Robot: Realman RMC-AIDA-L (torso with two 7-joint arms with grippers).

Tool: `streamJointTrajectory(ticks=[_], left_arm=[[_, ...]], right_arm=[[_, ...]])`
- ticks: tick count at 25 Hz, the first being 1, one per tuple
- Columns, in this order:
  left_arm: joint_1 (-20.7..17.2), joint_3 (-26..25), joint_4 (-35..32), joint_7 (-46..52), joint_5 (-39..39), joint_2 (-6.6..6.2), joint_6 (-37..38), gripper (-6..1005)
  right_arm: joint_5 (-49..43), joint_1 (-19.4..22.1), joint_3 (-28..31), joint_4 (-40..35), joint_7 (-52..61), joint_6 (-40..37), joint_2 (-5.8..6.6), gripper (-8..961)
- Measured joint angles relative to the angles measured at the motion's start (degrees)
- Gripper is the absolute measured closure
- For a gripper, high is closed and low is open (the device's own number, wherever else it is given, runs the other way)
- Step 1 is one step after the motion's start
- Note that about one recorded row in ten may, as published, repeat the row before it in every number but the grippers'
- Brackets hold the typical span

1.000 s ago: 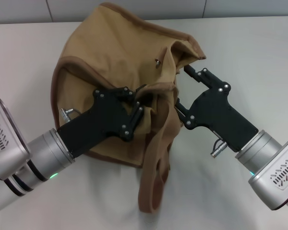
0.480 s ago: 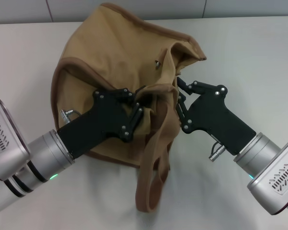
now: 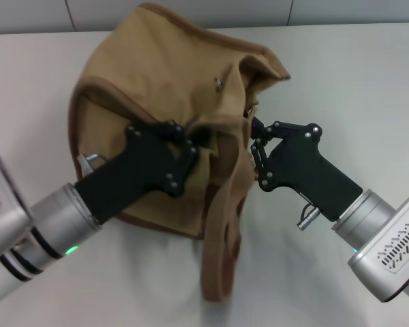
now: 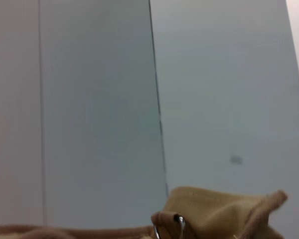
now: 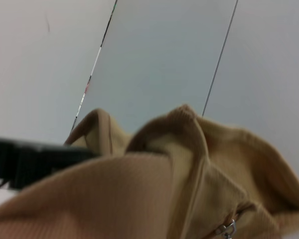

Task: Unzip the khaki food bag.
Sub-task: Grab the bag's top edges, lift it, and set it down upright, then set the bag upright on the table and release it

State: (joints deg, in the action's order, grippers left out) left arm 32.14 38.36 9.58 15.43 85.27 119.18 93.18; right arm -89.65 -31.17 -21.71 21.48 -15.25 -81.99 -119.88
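— So, what changed since a moment ago?

— My right gripper has closed and dipped slightly at the khaki food bag; my left arm has barely moved, and the loop handle (image 3: pixel 221 238) hangs straighter.

— And your poses?

— My left gripper (image 3: pixel 191 139) reaches up from the bag's near-left side, pinching a fold of canvas at the bag's middle. My right gripper (image 3: pixel 253 136) comes in from the bag's right, fingers closed against the bag's top seam, just below the bag's raised corner.

— Where's the bag?

— Slumped on the white table (image 3: pixel 368 82), between both grippers, touching each.
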Motion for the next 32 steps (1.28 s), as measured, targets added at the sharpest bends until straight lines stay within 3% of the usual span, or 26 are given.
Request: streamJointTrajectory(ticks=[3, 10, 15, 27, 32], left_arm=[[-1.3, -3.5, 0.0, 0.2, -0.1, -0.01, 2.1, 943], [-8.2, -21.9, 0.8, 3.9, -0.2, -0.01, 6.2, 943], [-10.5, -26.8, 0.4, 6.6, -0.4, -0.01, 5.0, 942], [-11.8, -29.0, 0.1, 7.1, -0.5, -0.09, 3.4, 942], [-11.9, -29.1, 0.1, 7.1, -0.5, -0.10, 3.1, 942]], right_arm=[[0.0, -0.1, 0.0, 0.0, 0.0, 0.5, 0.00, 951], [0.0, 0.1, 0.0, -0.2, 0.0, 0.9, 0.00, 950], [0.0, 0.3, 0.0, -0.3, 0.0, 0.9, 0.01, 951], [0.0, -0.3, 0.1, -0.2, 0.4, 0.9, 0.00, 926], [0.0, -0.8, 0.8, -1.4, 5.4, 1.5, 0.00, 896]])
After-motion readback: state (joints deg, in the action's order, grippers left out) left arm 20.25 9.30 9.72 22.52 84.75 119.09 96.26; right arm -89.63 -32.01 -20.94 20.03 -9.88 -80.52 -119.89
